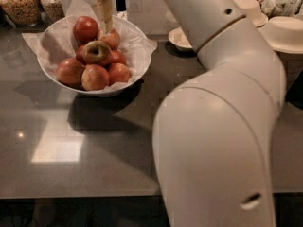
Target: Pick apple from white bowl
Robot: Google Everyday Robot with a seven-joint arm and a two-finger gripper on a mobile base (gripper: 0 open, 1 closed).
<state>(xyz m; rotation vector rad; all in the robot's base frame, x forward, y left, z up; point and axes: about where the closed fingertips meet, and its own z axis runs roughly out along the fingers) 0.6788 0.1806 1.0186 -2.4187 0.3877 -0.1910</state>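
The white bowl (137, 46), wide and lined with crinkled white paper, stands at the back left of the grey table and holds several apples. The pale orange-red apple (112, 38) lies at the back right of the pile, among deeper red apples (85, 29). My gripper (104, 13) comes down from the top edge into the bowl, and its tip is right at the pale apple's left side. Its upper part is cut off by the frame edge. My white arm (222, 126) fills the right half of the view.
Glass jars of grain (21, 4) stand behind the bowl at the far left. A small white bowl (180, 38) sits just right of the big one. Stacked beige bowls (284, 32) stand at the back right, partly behind my arm.
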